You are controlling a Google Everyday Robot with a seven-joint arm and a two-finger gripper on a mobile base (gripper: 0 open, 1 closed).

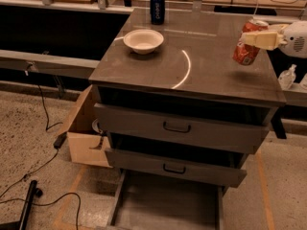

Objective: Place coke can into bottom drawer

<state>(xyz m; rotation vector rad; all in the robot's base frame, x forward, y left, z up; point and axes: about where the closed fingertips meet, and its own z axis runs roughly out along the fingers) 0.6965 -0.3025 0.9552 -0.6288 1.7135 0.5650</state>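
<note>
My tool [250, 38] is pinched on the coke can [244, 55]. One cream finger lies across the can's upper part, and the other is hidden behind it. I hold the can tilted, silver top leaning away from the cabinet's front, above the right side of the cabinet's surface [211, 75]. A soft shadow under the can suggests it hangs clear of the surface and is not resting on it.

By my judgement the grasp is done and the carry and the placing are left. The bottom drawer [168, 202] stands pulled out at the cabinet's foot with a bare floor, so no opening is needed. I have yet to bring the can forward past the cabinet's front edge, then down in front of the two upper drawers [177, 127] and into the tray.

The can is thin red-orange metal with white lettering, and it looks slightly dented. The surface is dark, smooth and glossy enough to carry a pale curved streak [184, 71], and I cannot tell whether that is a mark or a reflection. The upper drawers are flat grey fronts with small black handles. The bottom drawer is a wide, shallow grey tray with thin side rails.

A round, pale, matte bowl [143, 40] sits toward the cabinet's back left, and a dark blue can [157, 7] stands upright at its back edge. An open cardboard box [86, 138] is just beside the cabinet's left flank, on a speckled floor.
</note>
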